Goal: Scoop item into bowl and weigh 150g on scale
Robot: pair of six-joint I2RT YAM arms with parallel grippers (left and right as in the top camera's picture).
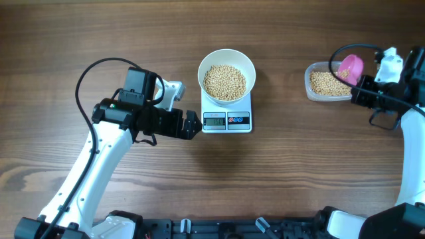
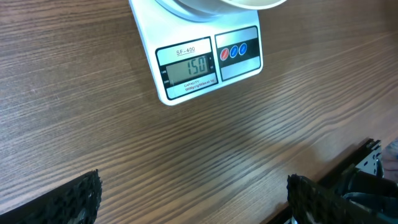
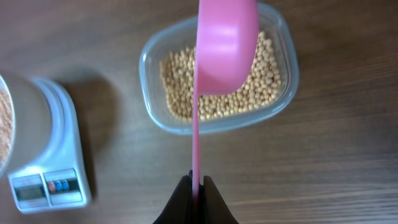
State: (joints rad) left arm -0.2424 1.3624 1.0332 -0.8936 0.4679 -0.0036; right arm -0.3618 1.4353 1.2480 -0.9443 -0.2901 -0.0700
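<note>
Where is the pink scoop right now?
Overhead, the pink scoop is far right, held by the right gripper over the clear tub of beans.

Scale [image 1: 226, 121]: flat, white, square. Sits level near the middle of the table [image 1: 299, 172], front edge toward the robot. Display [image 2: 188, 66] reads 150, with small red and blue buttons [image 2: 234, 51] beside it.

Bowl [image 1: 226, 57]: round, deep, plain white. Stands upright on the scale platform and covers most of it.

Beans [image 1: 224, 81]: small, round, pale tan-yellow. They fill the bowl partway, their surface below the rim. More beans lie in a clear tub [image 1: 309, 79] well to the right.
</note>
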